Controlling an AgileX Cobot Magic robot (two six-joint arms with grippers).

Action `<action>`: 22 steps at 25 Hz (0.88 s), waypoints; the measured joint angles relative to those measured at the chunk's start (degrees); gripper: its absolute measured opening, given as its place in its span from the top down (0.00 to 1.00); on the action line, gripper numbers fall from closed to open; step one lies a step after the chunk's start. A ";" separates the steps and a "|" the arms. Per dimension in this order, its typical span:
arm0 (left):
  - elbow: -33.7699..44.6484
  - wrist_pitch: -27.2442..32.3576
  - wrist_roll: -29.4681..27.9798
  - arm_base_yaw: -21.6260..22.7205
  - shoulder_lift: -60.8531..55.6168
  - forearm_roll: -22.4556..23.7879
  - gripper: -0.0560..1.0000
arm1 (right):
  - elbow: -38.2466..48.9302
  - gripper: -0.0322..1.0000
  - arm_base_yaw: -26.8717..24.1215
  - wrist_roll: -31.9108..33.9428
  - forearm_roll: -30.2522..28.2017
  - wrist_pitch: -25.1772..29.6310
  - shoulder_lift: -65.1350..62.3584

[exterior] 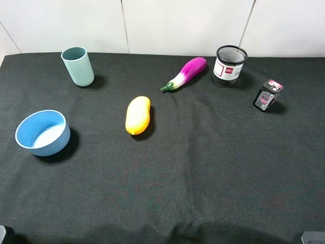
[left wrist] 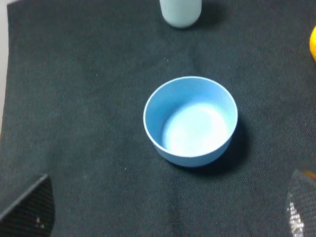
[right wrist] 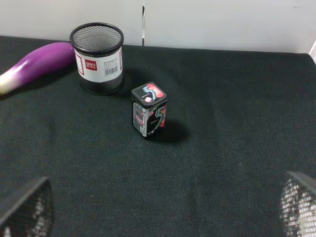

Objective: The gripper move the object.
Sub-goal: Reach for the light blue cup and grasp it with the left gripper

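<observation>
- The green cup [exterior: 77, 66] stands upper left in the high picture, above the blue bowl [exterior: 42, 132].
- The left claw [left wrist: 164, 207] and right claw [right wrist: 162, 207] are both apart, empty.
- It seems best to pass over the bowl and squeeze the cup gently.

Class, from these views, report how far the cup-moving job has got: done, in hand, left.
Done: nothing; the teal cup stands untouched at the back left. In hand: nothing; the left pincer is open, facing the blue bowl. Left: grasping and moving the cup.
</observation>
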 joint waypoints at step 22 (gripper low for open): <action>-21.48 -1.25 0.00 0.00 44.26 0.04 0.01 | 0.00 0.30 0.00 0.00 0.00 0.00 0.00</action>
